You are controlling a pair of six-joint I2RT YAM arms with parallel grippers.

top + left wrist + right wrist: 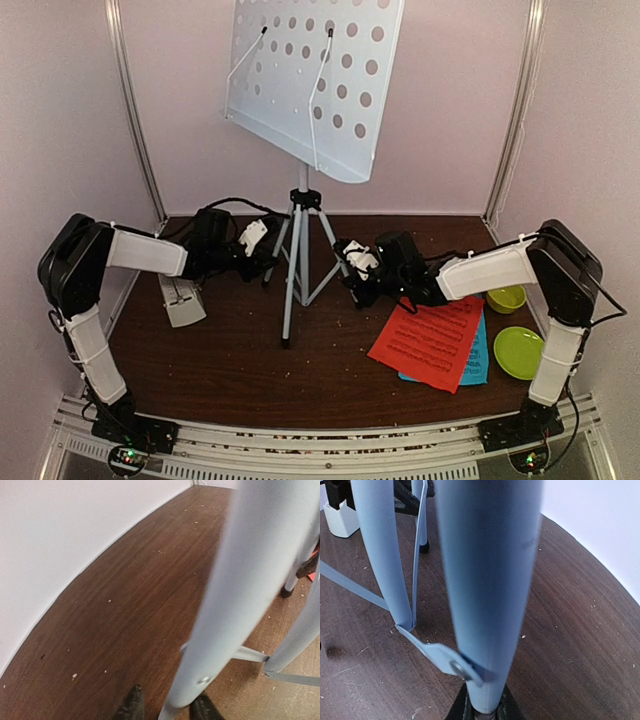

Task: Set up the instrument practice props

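Note:
The music stand's white perforated desk [310, 80] stands high on its silver tripod [300, 240]. My left gripper [262, 240] is at the tripod's left leg [240, 580]. Its dark fingertips [131, 707] straddle the leg's lower end, open, with a gap on the left side. My right gripper [352, 262] is shut on the right leg [490, 580], which is pinched low between the fingers [465, 710]. The red sheet-music page [428, 340] lies flat over a blue page [478, 362] at the right. A pale-grey metronome [182, 298] sits at the left.
A lime-green bowl [505, 298] and a lime-green plate [520, 352] lie at the right edge, beside my right arm. Cables trail behind the left gripper. Pale walls close in the brown table [250, 360] on three sides.

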